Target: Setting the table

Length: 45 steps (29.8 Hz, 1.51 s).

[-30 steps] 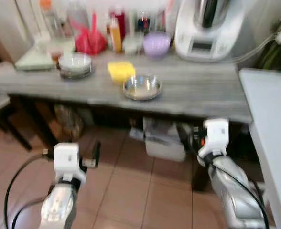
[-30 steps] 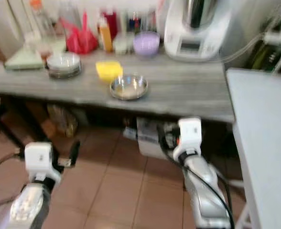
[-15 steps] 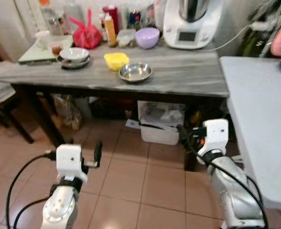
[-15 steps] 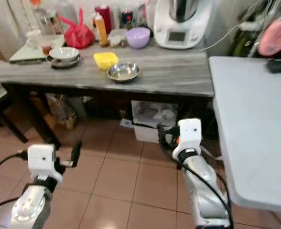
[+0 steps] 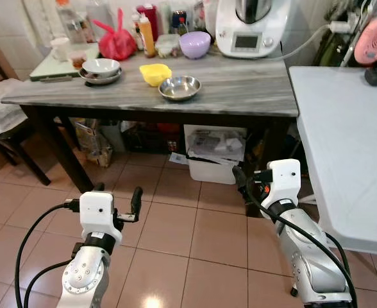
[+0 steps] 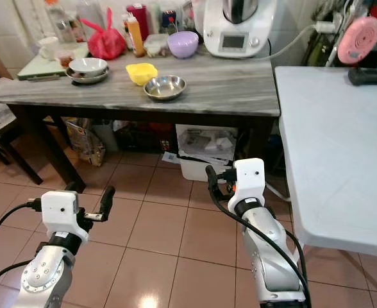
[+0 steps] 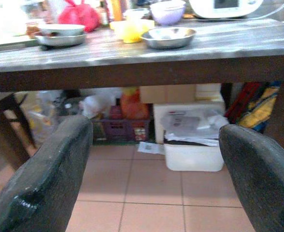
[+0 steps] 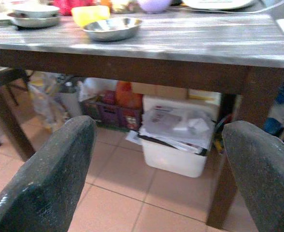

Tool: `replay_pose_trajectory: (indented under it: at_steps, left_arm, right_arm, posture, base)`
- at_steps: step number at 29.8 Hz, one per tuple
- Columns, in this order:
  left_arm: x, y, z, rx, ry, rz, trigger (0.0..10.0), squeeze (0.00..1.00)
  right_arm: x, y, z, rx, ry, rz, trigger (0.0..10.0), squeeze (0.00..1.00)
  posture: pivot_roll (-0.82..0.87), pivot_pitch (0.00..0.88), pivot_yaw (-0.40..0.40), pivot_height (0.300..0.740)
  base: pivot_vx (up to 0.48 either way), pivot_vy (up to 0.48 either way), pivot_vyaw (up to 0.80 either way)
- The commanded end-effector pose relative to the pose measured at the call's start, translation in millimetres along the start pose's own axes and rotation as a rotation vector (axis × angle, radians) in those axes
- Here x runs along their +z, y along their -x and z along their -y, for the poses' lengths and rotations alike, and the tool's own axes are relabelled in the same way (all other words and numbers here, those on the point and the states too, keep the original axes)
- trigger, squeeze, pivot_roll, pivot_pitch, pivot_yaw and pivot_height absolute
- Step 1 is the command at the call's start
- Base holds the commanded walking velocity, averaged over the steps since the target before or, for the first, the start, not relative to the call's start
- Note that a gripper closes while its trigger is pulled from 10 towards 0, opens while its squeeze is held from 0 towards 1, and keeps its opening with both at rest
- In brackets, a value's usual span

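The two eye views are looking forward and down from head height, standing back from a grey wooden table [image 5: 240,96]. They are taking in the tiled floor [image 5: 195,237] and a white table [image 6: 329,147] on the right, the right eye sitting slightly to the side of the left.

Each wrist view is looking level along its own black fingers [image 7: 40,183], from just above tabletop height. Both are facing the table's front edge and the white bin [image 8: 173,145] under it.

All four views are sharing the steel bowl [image 5: 179,87] and yellow bowl [image 5: 155,73].

Silver arms, white wrists, black cables
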State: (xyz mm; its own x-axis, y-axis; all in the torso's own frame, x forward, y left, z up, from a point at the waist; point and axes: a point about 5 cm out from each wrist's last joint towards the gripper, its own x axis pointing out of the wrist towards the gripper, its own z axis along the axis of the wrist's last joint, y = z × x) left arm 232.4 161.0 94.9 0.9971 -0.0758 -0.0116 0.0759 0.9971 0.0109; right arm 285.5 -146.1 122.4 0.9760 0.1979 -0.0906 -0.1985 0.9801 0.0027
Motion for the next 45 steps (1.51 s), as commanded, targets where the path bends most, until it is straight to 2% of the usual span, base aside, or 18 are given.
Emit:
replay_pose_trajectory:
  at_steps: [1,5,15,20,22,25,29,35,45]
  left_arm:
    - [3,-1.3,-0.6,-0.01,-0.013,0.012,10.0,0.0]
    - [4,-1.4,-0.2,-0.021,-0.011,0.014,10.0,0.0]
    - [4,-0.6,-1.6,-0.031,-0.005,0.01,10.0,0.0]
    - [6,-1.7,-1.0,-0.032,-0.001,0.016,10.0,0.0]
    - [16,-5.3,1.2,-0.035,0.012,0.051,10.0,0.0]
    - [22,-8.4,2.8,-0.041,0.016,0.072,10.0,0.0]
    - [23,-8.6,2.5,-0.04,0.016,0.073,10.0,0.0]
    - [20,-8.2,2.4,-0.046,0.017,0.065,10.0,0.0]
    - [22,-9.5,2.8,-0.045,0.022,0.063,10.0,0.0]
  right_arm:
    - [4,-0.7,-1.7,0.011,0.001,0.011,10.0,0.0]
    - [5,-0.9,-2.3,0.014,0.001,0.014,10.0,0.0]
    - [3,-1.2,-4.2,0.011,0.013,0.015,10.0,0.0]
    - [13,-1.3,-2.9,-0.004,0.062,0.082,10.0,0.0]
    - [22,-1.1,-1.6,-0.01,0.094,0.125,10.0,0.0]
    - [21,-1.4,0.8,-0.017,0.095,0.122,10.0,0.0]
    - [21,-1.4,1.1,-0.02,0.097,0.116,10.0,0.0]
    - [20,-0.3,-1.0,-0.01,0.099,0.115,10.0,0.0]
    - [20,-1.2,-0.7,-0.013,0.11,0.123,10.0,0.0]
  posture:
    - [-0.1,0.062,0.075,0.74]
    - [-0.1,0.064,0.075,0.74]
    - [-0.1,0.066,0.084,0.74]
    - [-0.1,0.067,0.084,0.74]
    - [-0.1,0.066,0.085,0.74]
    - [-0.1,0.067,0.085,0.74]
    - [-0.1,0.069,0.085,0.74]
    - [-0.1,0.069,0.085,0.74]
    - [-0.11,0.069,0.085,0.74]
  base:
    - [0.0,0.0,-0.76]
    - [0.0,0.0,-0.6]
    - [0.0,-0.278,0.0]
    - [0.0,-0.312,0.0]
    - [0.0,-0.315,0.0]
    - [0.0,-0.315,0.0]
    - [0.0,-0.314,0.0]
    - [0.0,-0.315,-0.63]
    - [0.0,-0.318,0.0]
